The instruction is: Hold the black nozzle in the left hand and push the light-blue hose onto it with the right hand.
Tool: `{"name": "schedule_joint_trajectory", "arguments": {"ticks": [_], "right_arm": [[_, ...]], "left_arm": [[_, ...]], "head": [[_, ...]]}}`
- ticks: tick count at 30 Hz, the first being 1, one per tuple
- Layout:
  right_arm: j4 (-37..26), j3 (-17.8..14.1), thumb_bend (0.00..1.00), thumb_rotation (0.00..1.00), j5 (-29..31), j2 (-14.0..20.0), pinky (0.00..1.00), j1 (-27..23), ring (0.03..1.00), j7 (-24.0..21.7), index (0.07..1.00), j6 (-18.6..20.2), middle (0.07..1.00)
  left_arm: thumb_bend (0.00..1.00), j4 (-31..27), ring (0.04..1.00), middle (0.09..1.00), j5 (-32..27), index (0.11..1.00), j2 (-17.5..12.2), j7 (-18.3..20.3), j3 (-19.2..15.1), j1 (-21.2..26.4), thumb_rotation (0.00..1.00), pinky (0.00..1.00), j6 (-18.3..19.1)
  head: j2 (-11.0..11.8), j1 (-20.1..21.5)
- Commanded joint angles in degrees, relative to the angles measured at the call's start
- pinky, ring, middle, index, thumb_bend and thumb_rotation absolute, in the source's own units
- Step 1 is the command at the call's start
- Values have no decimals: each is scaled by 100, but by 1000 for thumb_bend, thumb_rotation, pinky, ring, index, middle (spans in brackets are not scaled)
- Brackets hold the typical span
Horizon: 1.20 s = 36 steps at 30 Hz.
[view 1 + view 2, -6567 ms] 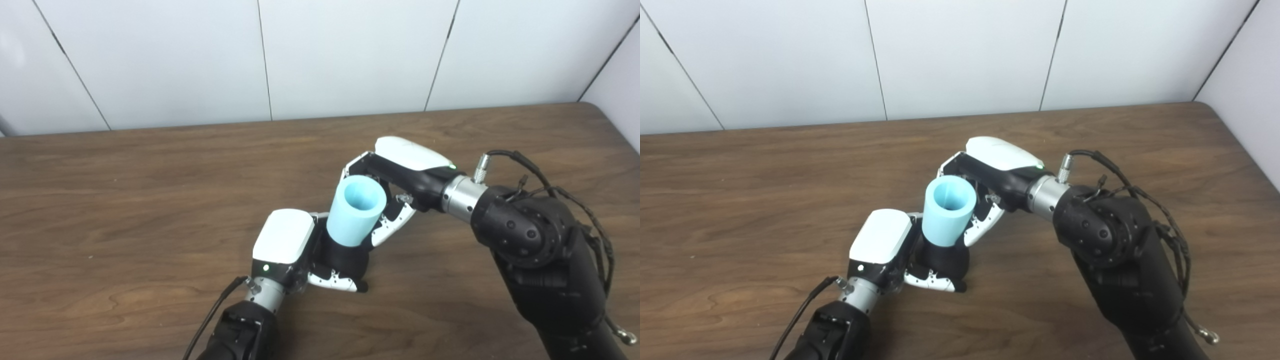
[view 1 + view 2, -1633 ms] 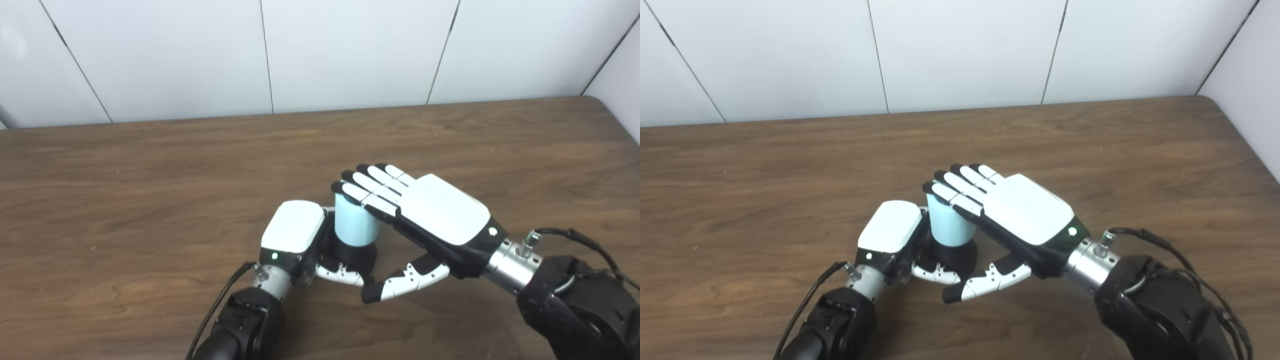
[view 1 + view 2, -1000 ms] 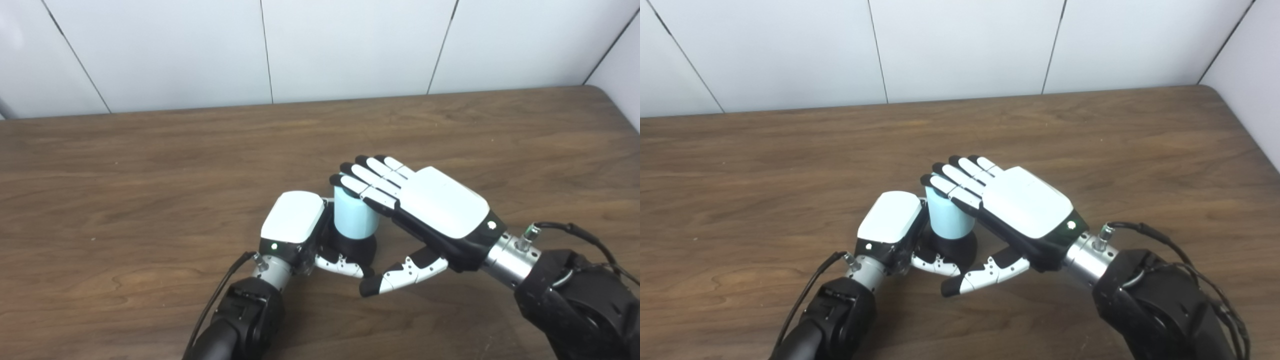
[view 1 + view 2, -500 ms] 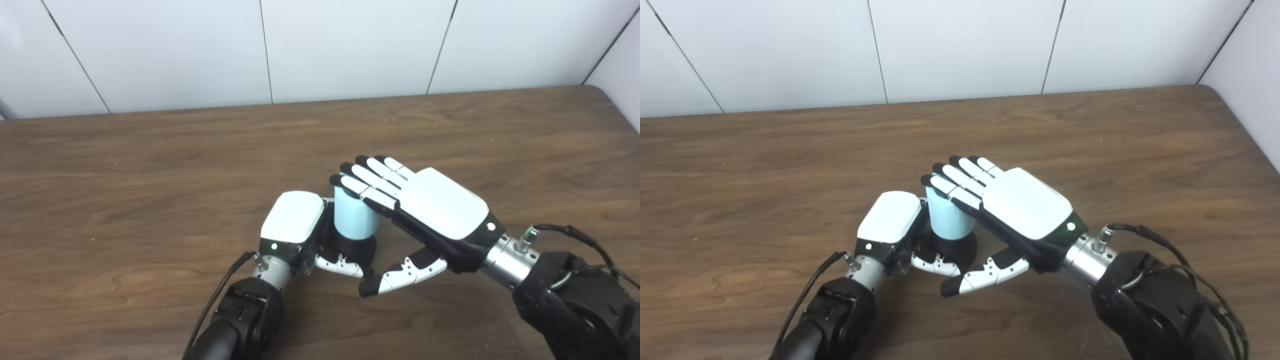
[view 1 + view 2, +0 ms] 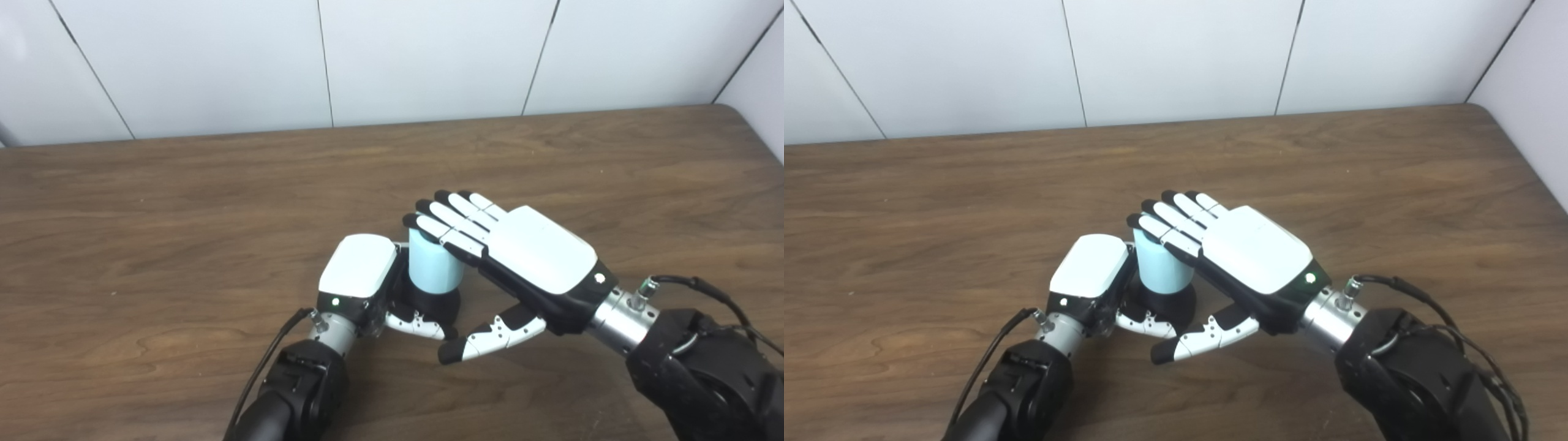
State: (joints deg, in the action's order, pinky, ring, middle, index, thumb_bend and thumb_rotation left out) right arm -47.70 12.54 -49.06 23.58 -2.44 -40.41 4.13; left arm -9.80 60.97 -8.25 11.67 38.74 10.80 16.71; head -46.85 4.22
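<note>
Nearest the camera, the left hand was seen with its fingers wrapped around the black nozzle, which stood upright on the wooden surface and was thereby held in place. The light-blue hose was found seated upright on top of the nozzle, its lower end meeting the black body, so the joining was judged largely done. To the right of the hose, the right hand was held palm down with only its fingers reaching over the top of the hose, stretched out and apart, the thumb spread low to the nozzle's right, nothing being gripped; the fingers appeared to be pressing downward. What was judged left was a final press to full depth and the release of both hands; how deep the hose sat could not be told. Behind the nozzle, only bare surface and a white panelled wall were seen. No brand, label or writing could be read anywhere.
</note>
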Motion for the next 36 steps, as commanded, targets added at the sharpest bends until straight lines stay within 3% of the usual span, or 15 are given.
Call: {"name": "schedule_joint_trajectory", "arguments": {"ticks": [1, 15, 25, 29, 32, 36], "right_arm": [[460, 193, 670, 1000, -119, 243, 1000, 374, 1000, -622, 936, 96, 963], [45, -276, 638, 1000, 394, 154, 1000, 124, 1000, -282, 953, 148, 971], [-200, -507, 582, 1000, 532, -98, 968, 39, 990, 130, 943, -12, 962], [-252, -571, 575, 1000, 551, -184, 982, -5, 999, 136, 942, 15, 963], [-300, -603, 580, 1000, 511, -264, 983, -42, 1000, 87, 939, 76, 968], [-376, -634, 571, 1000, 431, -357, 988, -150, 1000, -2, 938, 126, 970]], "left_arm": [[500, 291, 484, 532, -160, 463, -59, 788, 326, -393, 0, 482, -63], [501, 315, 482, 521, -186, 472, -44, 828, 348, -368, 0, 469, -63], [499, 307, 487, 536, -173, 462, -31, 841, 364, -384, 0, 483, -30], [500, 327, 486, 533, -175, 465, -22, 831, 366, -382, 0, 470, -28], [504, 325, 448, 480, -189, 490, -13, 855, 370, -386, 0, 417, -16], [503, 344, 474, 498, -192, 481, 0, 813, 378, -418, 0, 437, -12]], "head": [[-1, 11], [22, 30], [27, 36], [29, 43], [30, 35], [32, 26]]}}
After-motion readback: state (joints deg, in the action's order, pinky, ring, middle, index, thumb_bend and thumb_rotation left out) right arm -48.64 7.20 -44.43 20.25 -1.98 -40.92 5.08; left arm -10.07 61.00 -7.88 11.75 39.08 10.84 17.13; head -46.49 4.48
